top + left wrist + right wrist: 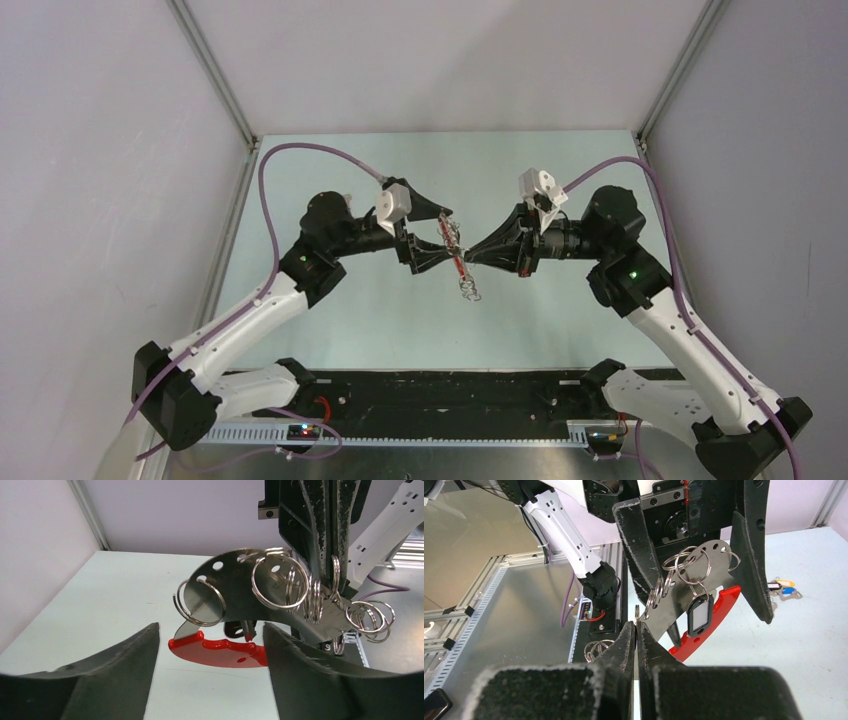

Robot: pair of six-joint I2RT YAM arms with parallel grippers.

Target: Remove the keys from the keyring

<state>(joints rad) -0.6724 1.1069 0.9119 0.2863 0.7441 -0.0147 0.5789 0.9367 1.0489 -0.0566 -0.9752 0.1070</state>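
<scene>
The keyring (227, 587) hangs above the table (400, 320), its 3 o'clock end pinched by the right end effector (636, 628), fingers pressed together on the plate's edge. The left end effector (210, 630) stands spread astride it from 9 o'clock. So thin a pinch may let the plate twist or slip when the left closes. No writing is legible; the tag (699, 612) has a white window that seems blank.

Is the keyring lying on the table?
No, the right gripper pinches the keyring and holds it up above the table.
</scene>
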